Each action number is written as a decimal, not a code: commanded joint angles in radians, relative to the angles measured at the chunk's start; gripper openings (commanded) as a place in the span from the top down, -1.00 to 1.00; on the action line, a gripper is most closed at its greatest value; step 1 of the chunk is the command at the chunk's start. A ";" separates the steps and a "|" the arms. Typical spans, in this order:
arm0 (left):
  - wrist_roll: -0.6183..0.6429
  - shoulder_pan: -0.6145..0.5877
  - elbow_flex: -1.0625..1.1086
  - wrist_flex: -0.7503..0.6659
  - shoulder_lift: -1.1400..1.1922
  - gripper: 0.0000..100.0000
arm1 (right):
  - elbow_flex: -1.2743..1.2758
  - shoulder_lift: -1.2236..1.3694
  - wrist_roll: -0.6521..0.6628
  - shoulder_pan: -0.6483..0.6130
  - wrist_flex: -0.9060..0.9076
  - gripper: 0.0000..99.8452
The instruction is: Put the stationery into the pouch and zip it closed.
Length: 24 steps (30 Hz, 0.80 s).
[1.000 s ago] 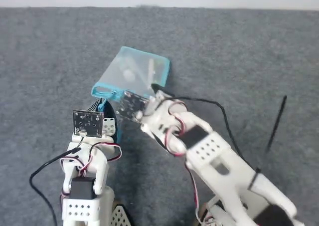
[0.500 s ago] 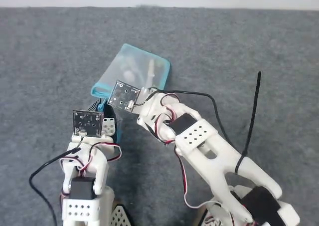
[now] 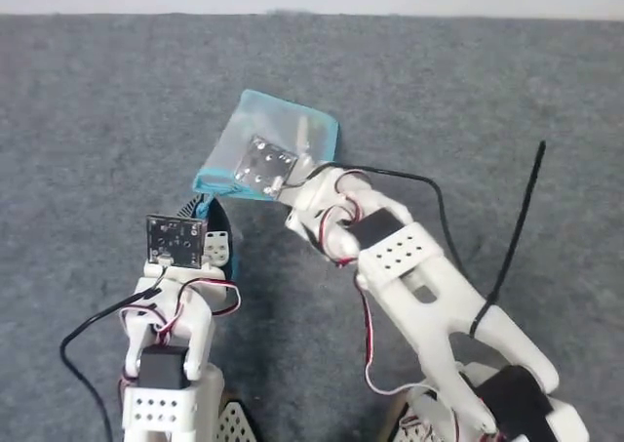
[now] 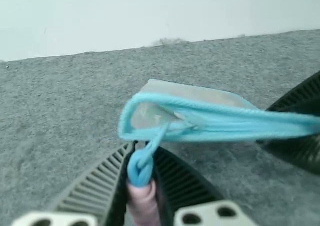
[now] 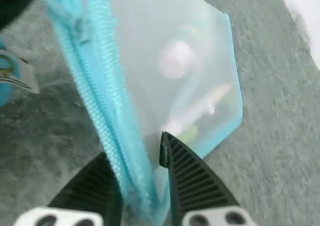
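Swung farther up the grey mat (image 3: 97,100) since the earlier frame, the right arm (image 3: 409,266) is pictured with its wrist over the middle of the pouch (image 3: 278,120), which lies just above centre in the high view. The pouch's zipper edge (image 5: 100,86) is pinched between the closed fingers of the right gripper (image 5: 137,151), while its blue loop (image 4: 140,168) at the lower left corner is clamped by the left gripper (image 4: 143,147). Stationery (image 5: 176,59) is seen through the clear side.

Bright, even, diffuse light, soft faint shadows
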 commanded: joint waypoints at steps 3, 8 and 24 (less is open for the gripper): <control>-0.005 -0.008 -0.012 -0.041 -0.003 0.98 | -0.020 0.001 0.003 0.140 0.024 0.99; -0.005 -0.008 -0.012 -0.041 -0.003 0.98 | 0.003 0.001 0.003 0.199 0.024 0.99; -0.005 -0.008 -0.012 -0.041 -0.003 0.98 | 0.063 0.001 0.005 0.334 0.015 0.99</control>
